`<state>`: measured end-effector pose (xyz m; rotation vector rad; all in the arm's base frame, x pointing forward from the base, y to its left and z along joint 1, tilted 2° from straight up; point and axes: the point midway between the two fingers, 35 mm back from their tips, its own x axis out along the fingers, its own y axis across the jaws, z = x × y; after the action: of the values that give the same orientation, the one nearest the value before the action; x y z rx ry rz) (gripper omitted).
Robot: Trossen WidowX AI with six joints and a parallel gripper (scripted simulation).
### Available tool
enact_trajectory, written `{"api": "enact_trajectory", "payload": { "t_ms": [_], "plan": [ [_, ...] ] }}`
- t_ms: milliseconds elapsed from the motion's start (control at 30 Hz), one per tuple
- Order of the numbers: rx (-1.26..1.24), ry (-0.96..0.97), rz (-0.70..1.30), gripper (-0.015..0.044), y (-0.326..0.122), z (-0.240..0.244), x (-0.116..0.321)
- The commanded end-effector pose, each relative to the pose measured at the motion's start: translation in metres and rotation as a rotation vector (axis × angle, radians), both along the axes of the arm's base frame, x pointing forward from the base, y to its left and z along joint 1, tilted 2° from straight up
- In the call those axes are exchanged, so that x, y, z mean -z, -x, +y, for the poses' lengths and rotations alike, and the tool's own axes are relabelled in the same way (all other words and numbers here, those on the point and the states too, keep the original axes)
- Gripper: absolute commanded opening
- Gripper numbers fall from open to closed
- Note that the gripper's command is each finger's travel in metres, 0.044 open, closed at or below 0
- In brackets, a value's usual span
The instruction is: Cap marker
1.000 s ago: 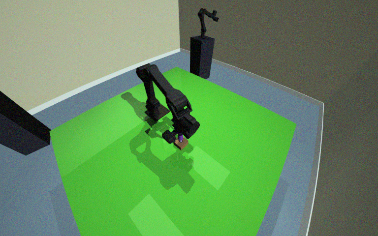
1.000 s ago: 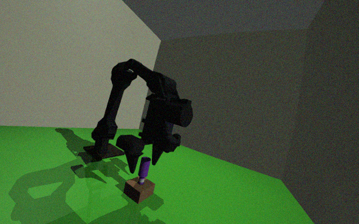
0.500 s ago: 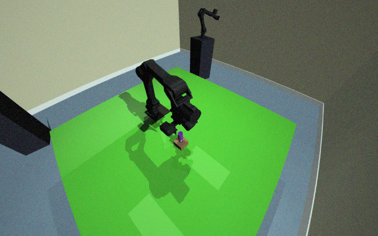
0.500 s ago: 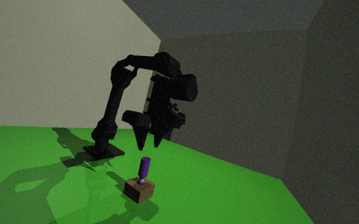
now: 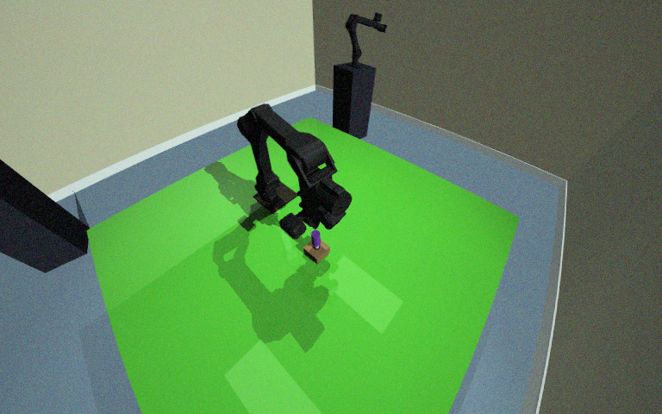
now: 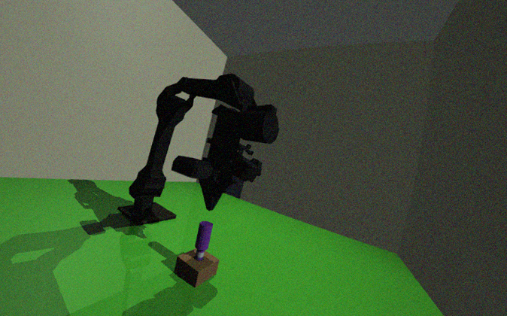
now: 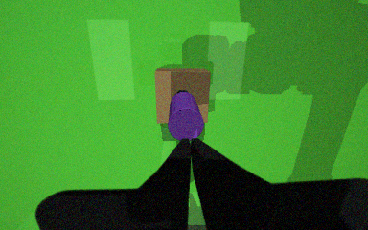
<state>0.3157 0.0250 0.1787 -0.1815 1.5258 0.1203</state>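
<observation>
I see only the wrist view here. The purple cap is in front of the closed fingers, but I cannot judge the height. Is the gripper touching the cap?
Observer: No. In the exterior view the gripper hangs above the cap, with a visible gap between the shut fingertips and the cap's top.
Operator: Is the cap pushed fully down on the marker?
Observer: It looks so. The exterior view shows just a pale stretch of the marker's barrel between the cap and the holder block.
Operator: Is the cap leaning?
Observer: In the exterior view it stands about upright, in line with the marker.
</observation>
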Motion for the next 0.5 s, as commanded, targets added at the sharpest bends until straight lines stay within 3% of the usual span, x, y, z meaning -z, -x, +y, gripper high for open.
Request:
{"api": "enact_trajectory", "payload": {
  "t_ms": [0,467],
  "plan": [
    [-0.004,0.002,-0.001,0.0,0.0,0.0,0.0],
    [-0.004,0.002,-0.001,0.0,0.0,-0.001,0.015]
  ]
}}
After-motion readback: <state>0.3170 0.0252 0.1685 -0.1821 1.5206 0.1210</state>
